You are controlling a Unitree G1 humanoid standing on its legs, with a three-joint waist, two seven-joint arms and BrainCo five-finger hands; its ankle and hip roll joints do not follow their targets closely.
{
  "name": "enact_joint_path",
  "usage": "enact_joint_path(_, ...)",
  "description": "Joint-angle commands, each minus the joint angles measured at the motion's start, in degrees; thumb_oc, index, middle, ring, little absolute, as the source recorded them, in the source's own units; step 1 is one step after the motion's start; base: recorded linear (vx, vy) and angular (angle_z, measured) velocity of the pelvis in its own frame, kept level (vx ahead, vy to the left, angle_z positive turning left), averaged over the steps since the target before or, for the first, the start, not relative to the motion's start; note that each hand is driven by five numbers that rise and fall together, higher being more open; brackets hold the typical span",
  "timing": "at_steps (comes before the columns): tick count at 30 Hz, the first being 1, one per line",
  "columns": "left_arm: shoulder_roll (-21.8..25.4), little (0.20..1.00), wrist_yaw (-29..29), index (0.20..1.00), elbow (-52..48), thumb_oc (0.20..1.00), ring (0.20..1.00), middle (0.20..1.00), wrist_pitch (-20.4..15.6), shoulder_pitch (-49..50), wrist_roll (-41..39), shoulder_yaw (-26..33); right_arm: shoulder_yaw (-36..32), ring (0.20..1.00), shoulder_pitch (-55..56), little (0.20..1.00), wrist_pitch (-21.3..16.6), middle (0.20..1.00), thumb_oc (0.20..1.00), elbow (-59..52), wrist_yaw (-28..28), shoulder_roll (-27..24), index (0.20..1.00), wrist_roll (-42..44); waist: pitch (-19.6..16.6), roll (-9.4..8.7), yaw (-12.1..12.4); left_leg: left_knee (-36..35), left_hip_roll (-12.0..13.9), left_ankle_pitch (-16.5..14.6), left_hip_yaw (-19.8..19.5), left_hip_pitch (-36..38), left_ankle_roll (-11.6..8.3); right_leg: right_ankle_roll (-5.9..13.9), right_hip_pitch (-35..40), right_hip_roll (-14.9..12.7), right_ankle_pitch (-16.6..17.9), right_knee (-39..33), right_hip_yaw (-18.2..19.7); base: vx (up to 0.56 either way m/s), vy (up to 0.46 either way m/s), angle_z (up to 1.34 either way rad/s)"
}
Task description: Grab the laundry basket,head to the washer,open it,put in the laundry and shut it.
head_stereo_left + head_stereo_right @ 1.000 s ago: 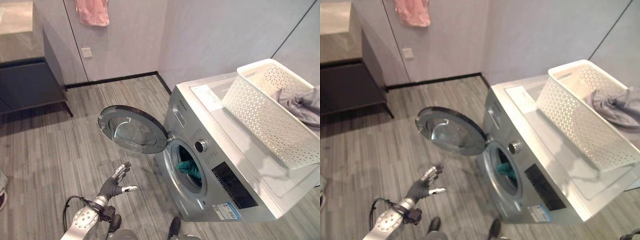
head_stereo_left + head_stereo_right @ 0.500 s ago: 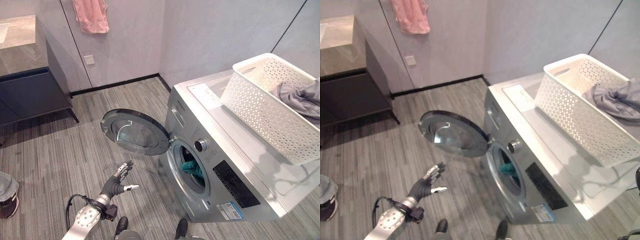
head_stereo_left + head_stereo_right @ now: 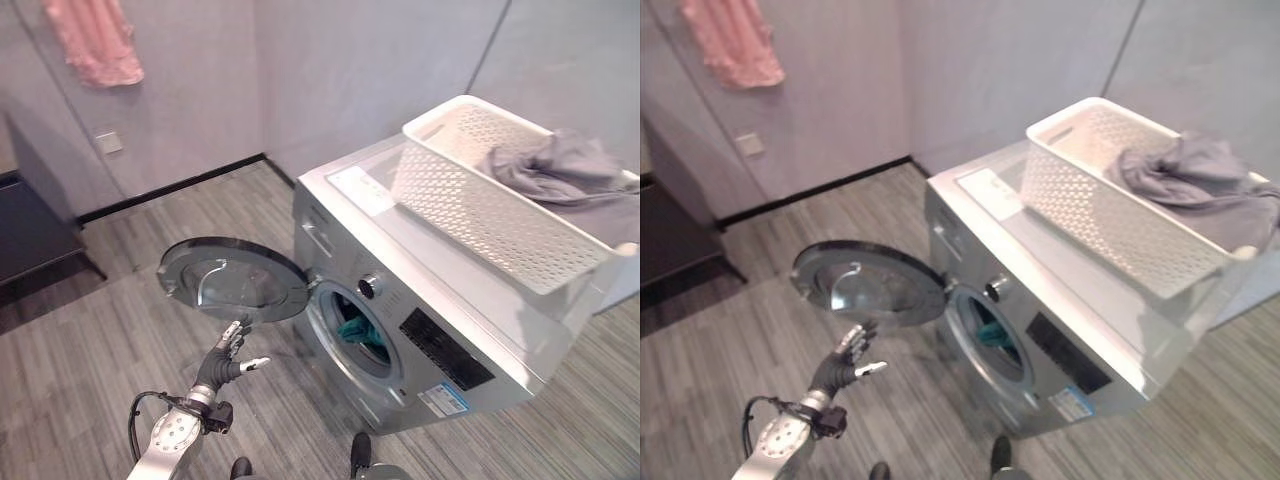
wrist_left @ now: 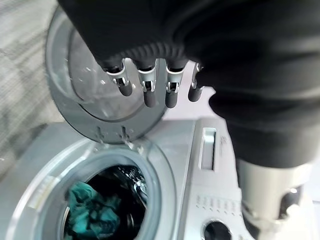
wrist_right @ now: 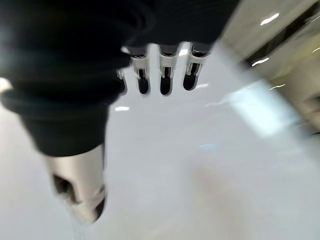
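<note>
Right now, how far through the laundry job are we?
Done: basket sits on the washer, door is open, and a teal garment lies in the drum. In hand: nothing; the left hand is open below the door, the right hand open too. Left: grey clothes in the basket, then shutting the door.

The washer point(image 3: 440, 300) has a smooth, satiny silver shell; its door point(image 3: 232, 279) is glossy glass in a metal-look ring. The basket point(image 3: 480, 195) is matt perforated white plastic holding soft grey cloth point(image 3: 550, 165). The floor point(image 3: 80, 350) looks like streaked grey wood grain.
</note>
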Motion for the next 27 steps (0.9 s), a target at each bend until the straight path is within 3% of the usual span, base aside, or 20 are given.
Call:
enact_joint_path(1,2.3,1.0,0.4,1.0,-2.1,1.0,1.0,1.0,-4.1,-0.2,2.3,1.1,2.4,1.0,-1.6,1.0,-5.6,1.0,1.0,-2.6,-2.0,4.5,1.0,5.0,-0.8,-2.95,-0.5,6.3,-0.3,-9.2,2.0,-0.1,4.33,3.88,1.1,-4.7,-7.2,2.4,3.6,-0.01,0.065,-0.33)
enact_joint_path(2,2.5,1.0,0.4,1.0,-2.1,1.0,1.0,1.0,-4.1,-0.2,2.3,1.1,2.0,1.0,-1.2,1.0,-5.6,1.0,1.0,-2.9,-2.0,4.7,1.0,5.0,-1.0,-2.95,-0.3,6.2,-0.1,-9.6,2.1,0.2,4.34,4.01,1.4,-4.6,-7.5,2.4,3.7,0.01,0.063,-0.55)
enact_joint_path(6,1.4,1.0,0.2,1.0,-0.7,1.0,1.0,1.0,-4.7,0.9,0.7,3.8,-4.2,1.0,7.5,1.0,-11.9,1.0,1.0,-6.3,1.9,16.5,1.0,19.4,-1.4,-2.94,-1.2,5.0,-0.7,-9.8,4.2,2.0,4.86,4.75,1.1,-4.9,-6.5,1.9,5.1,0.0,0.062,-0.4)
enact_joint_path(8,0.2,1.0,0.3,1.0,0.4,1.0,1.0,1.0,-5.1,1.9,0.5,5.6,-7.5,1.0,13.1,1.0,-16.1,1.0,1.0,-10.7,5.6,25.3,1.0,28.4,-1.7,-2.88,-2.1,4.1,-1.1,-9.1,5.0,2.7,4.97,4.81,0.7,-5.2,-6.0,1.7,5.6,-0.02,0.055,-0.18)
enact_joint_path(12,-2.2,1.0,-0.2,1.0,1.3,1.0,1.0,1.0,-6.1,4.1,-0.3,8.3,-9.2,1.0,19.9,1.0,-18.2,1.0,1.0,-10.4,11.0,35.1,1.0,34.7,-1.9,-2.21,-3.3,3.3,-1.2,-9.3,5.5,3.5,4.97,5.12,1.1,-5.3,-6.0,1.2,5.5,0.0,0.021,-0.06)
enact_joint_path(13,-4.0,1.0,-0.9,1.0,1.7,1.0,1.0,1.0,-6.7,7.0,-0.6,10.3,-8.8,1.0,25.2,1.0,-17.9,1.0,1.0,-8.8,12.0,40.5,1.0,32.5,-1.7,-1.7,-4.1,3.2,-1.2,-9.3,5.8,3.7,4.99,5.15,1.1,-5.4,-5.9,1.0,5.6,0.0,0.0,0.0)
enact_joint_path(17,-4.8,1.0,-0.9,1.0,2.7,1.0,1.0,1.0,-6.9,7.8,-1.2,11.0,-7.1,1.0,25.7,1.0,-17.7,1.0,1.0,-5.8,13.7,42.9,1.0,35.3,-1.6,-1.58,-4.5,3.2,-1.1,-9.4,6.2,4.1,4.98,5.07,1.1,-5.3,-5.9,1.0,5.9,-0.01,0.009,-0.03)
enact_joint_path(22,-6.8,1.0,-1.2,1.0,4.2,1.0,1.0,1.0,-7.1,7.5,-3.2,10.8,-2.2,1.0,24.2,1.0,-14.8,1.0,1.0,9.7,18.0,45.6,1.0,40.9,-1.0,-1.32,-4.8,3.2,-1.1,-9.3,7.0,4.5,4.88,5.01,0.8,-5.1,-5.8,1.2,6.6,-0.03,0.016,-0.1)
enact_joint_path(23,-6.6,1.0,4.7,1.0,9.2,1.0,1.0,1.0,-5.0,-0.8,-0.8,8.8,11.5,1.0,11.8,1.0,-8.0,1.0,1.0,21.6,13.6,47.1,1.0,36.9,1.9,3.71,-3.5,4.5,-1.7,-13.6,14.5,4.2,4.83,5.43,-6.1,-8.8,-2.8,1.0,-8.1,0.0,0.0,0.0)
enact_joint_path(27,-8.7,1.0,4.8,1.0,9.5,1.0,1.0,1.0,-4.5,-0.1,-0.9,9.1,12.4,1.0,12.1,1.0,-7.4,1.0,1.0,22.2,13.3,48.2,1.0,36.1,0.4,2.13,-2.8,3.6,-2.5,-13.9,15.0,5.9,5.0,5.95,-5.0,-9.5,-1.7,0.2,-9.5,0.04,-0.024,-0.41)
